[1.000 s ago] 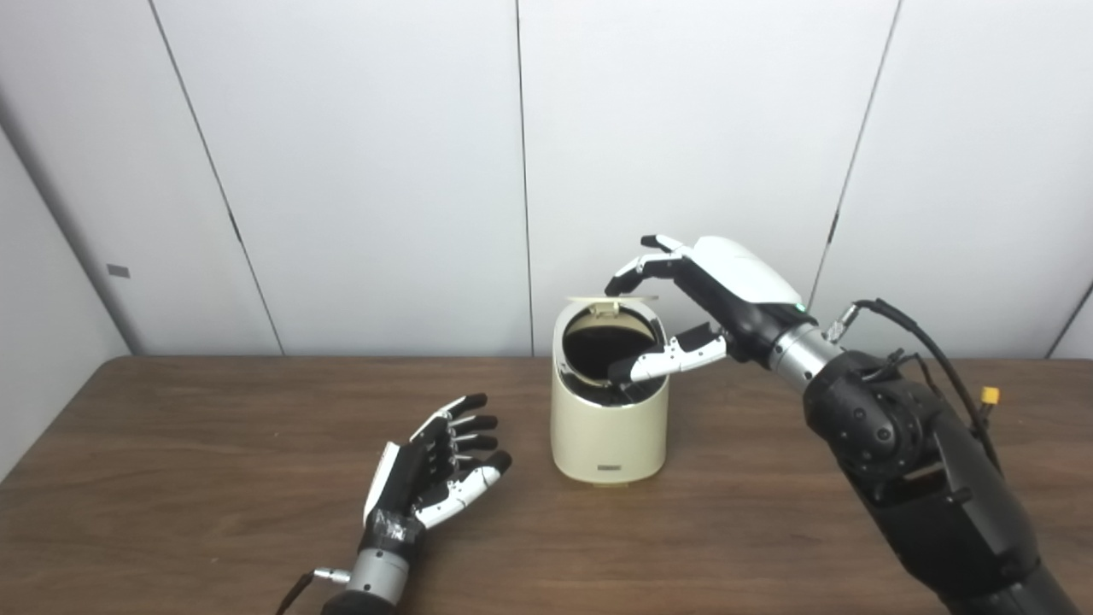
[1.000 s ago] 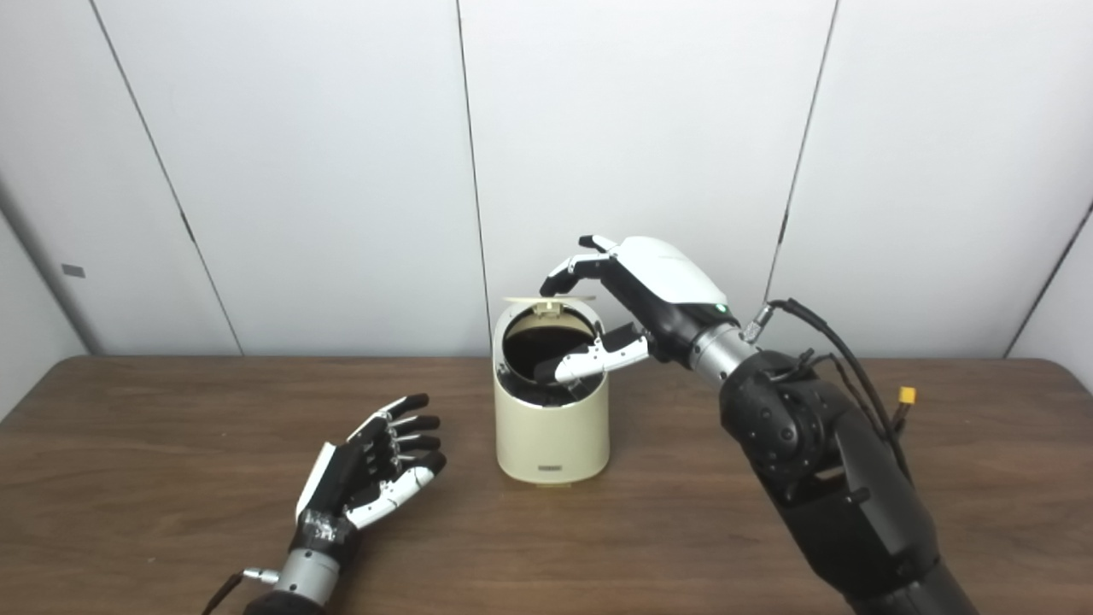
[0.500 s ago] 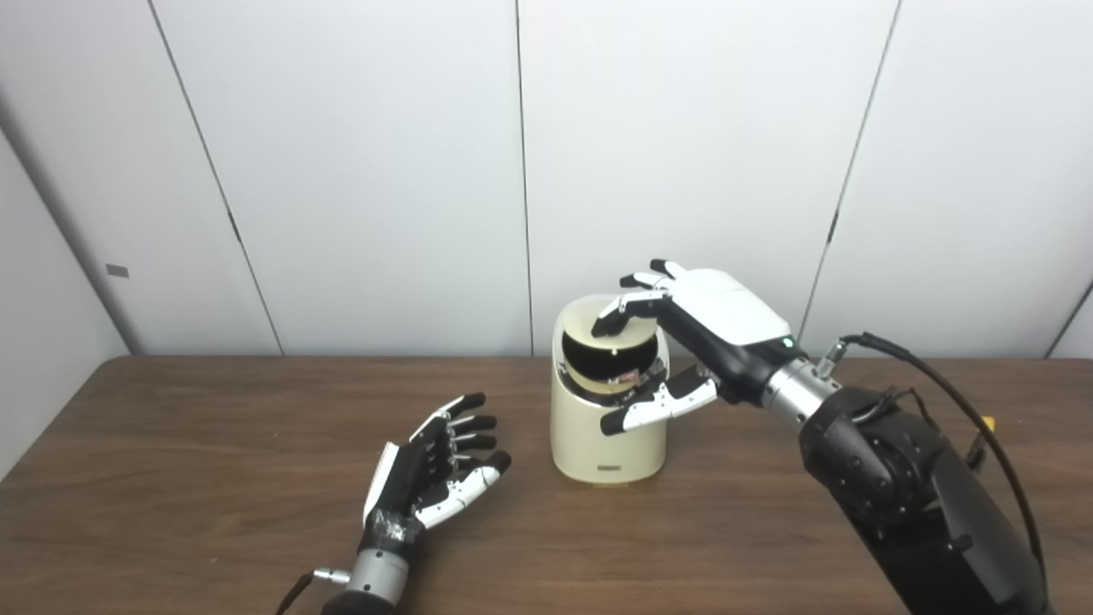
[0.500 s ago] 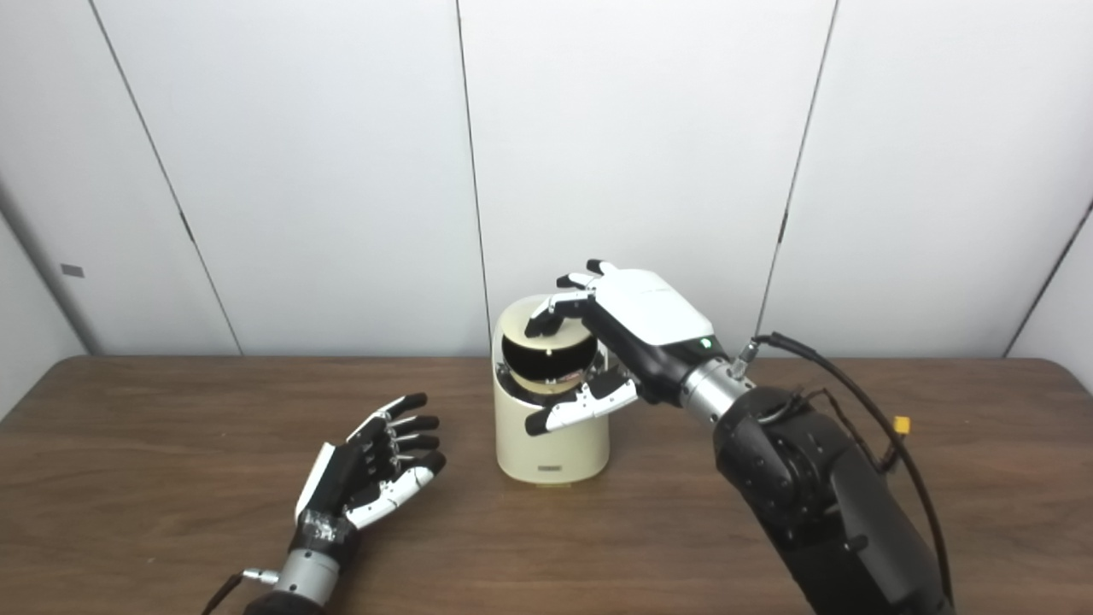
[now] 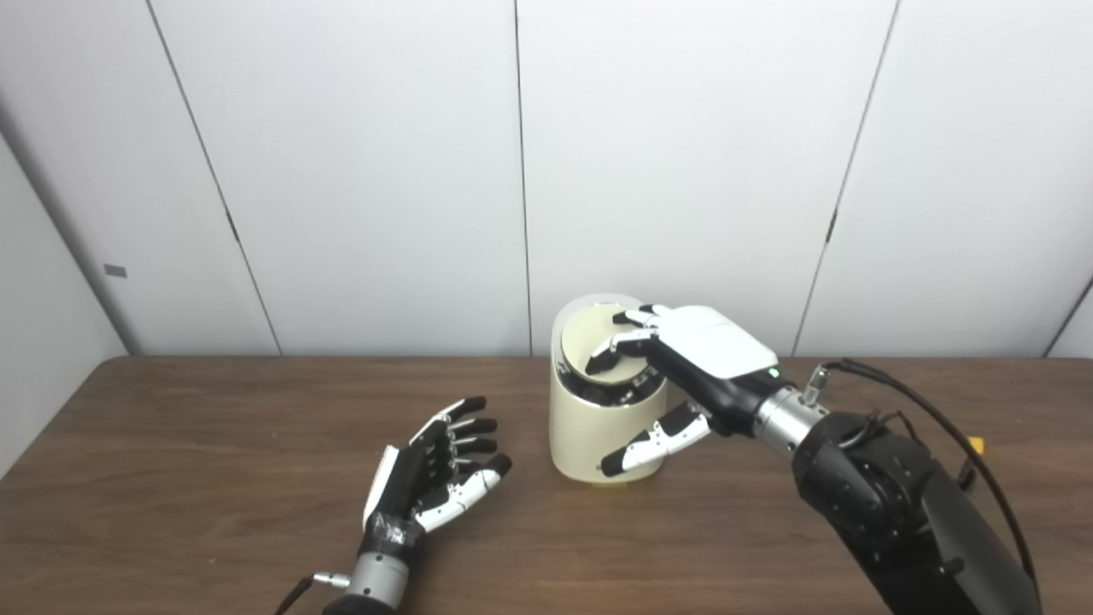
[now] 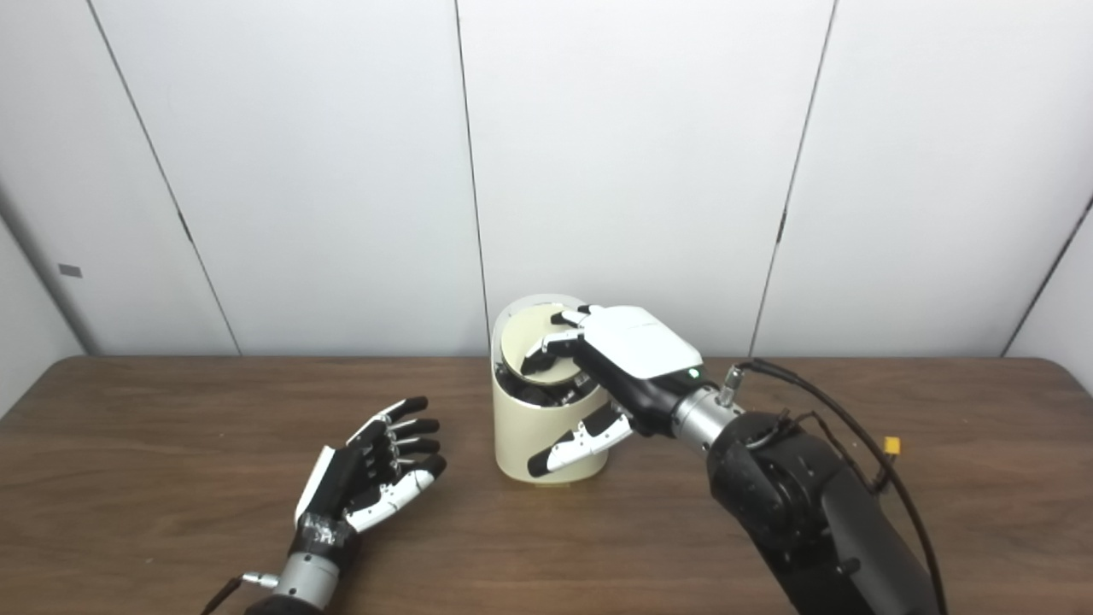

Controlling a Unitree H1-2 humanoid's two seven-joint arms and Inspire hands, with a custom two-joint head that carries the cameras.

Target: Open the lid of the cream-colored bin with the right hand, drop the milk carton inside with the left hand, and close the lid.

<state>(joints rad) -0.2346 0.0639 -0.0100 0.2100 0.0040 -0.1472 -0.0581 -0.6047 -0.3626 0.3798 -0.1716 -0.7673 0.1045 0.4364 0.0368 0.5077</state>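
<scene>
Left eye view: my right hand (image 5: 700, 359) pushes lid (image 5: 598, 337) down on bin (image 5: 598, 427), fingers spread, grasping nothing. Lid almost shut. No carton seen. My left hand (image 5: 431, 474) empty, fingers apart.

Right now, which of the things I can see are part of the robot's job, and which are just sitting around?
Part of the job:
cream-colored cylindrical bin
its round lid, pressed down by the right hand
left hand, open and empty above the table

Just there:
brown wooden table
small yellow connector

No milk carton is visible.
</scene>
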